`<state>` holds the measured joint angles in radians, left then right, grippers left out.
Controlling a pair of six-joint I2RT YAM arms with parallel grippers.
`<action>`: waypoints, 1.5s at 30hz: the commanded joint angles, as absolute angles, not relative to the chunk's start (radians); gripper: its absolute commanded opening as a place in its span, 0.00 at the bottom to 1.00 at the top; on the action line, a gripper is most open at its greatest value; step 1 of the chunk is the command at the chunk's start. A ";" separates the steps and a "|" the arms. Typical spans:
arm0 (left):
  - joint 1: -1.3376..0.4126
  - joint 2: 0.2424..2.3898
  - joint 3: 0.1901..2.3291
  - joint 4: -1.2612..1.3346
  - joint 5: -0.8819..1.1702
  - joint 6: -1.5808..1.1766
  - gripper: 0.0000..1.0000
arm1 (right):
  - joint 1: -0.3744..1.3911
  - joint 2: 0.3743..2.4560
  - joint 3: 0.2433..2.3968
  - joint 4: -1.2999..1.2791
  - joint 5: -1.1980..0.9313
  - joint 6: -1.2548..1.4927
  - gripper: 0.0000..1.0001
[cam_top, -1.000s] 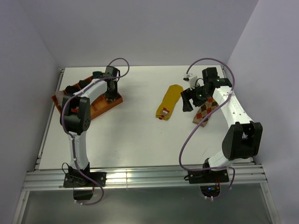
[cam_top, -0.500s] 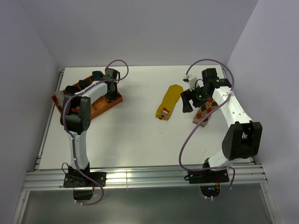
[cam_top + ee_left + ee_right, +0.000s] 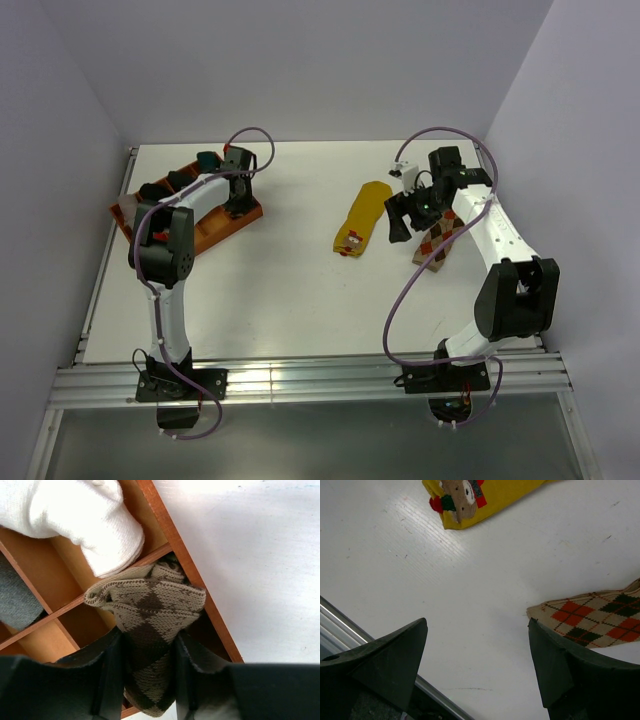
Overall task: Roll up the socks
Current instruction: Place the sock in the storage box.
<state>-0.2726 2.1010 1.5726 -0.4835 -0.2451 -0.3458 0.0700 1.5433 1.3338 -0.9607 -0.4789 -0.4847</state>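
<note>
The socks lie in three places. The brown-and-cream argyle sock point(image 3: 150, 605) is at the wooden tray point(image 3: 212, 230) on the left. The mustard sock point(image 3: 364, 212) lies flat near the middle of the table point(image 3: 290, 290), and the orange argyle sock point(image 3: 437, 240) lies flat at the right. There is a small red, green and tan animal face at the near end of the mustard sock, and no writing on it can be read.

Compared with a second ago, little differs. The left gripper point(image 3: 149, 637) has barely shifted over the tray. The right gripper point(image 3: 477, 622) has edged slightly to the left. Both socks on the table lie where they did.

The brown-and-cream argyle sock is bunched into a thick wad of dark brown diamonds on cream. The left gripper is clenched on it, one finger on each side. Its free end reaches into the tray's corner compartment, against the outer wall. A white bundle point(image 3: 85, 520) sits just beside it, and a grey bundle point(image 3: 17, 597) fills a neighbouring compartment.

The mustard sock is long. The orange argyle sock shows orange and dark diamonds on cream. The right gripper hangs released, its fingers spread wide over the bare table between these two socks, touching neither.
</note>
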 commanded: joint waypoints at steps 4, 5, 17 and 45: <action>-0.264 2.102 1.601 -0.528 -0.299 -0.345 0.46 | 0.080 1.545 1.331 -0.956 -0.482 -0.497 0.89; -0.264 2.095 1.603 -0.526 -0.299 -0.341 0.46 | 0.081 1.545 1.331 -0.956 -0.482 -0.497 0.89; -0.262 2.060 1.657 -0.552 -0.316 -0.325 0.57 | 0.083 1.545 1.330 -0.954 -0.476 -0.497 0.89; -0.258 1.948 1.651 -0.534 -0.204 -0.316 0.64 | 0.081 1.539 1.330 -0.936 -0.423 -0.485 0.89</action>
<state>-0.2615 1.9976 1.6257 -0.5560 -0.2314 -0.3267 0.0761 1.5433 1.3338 -0.9596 -0.4496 -0.4881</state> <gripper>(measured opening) 0.643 0.888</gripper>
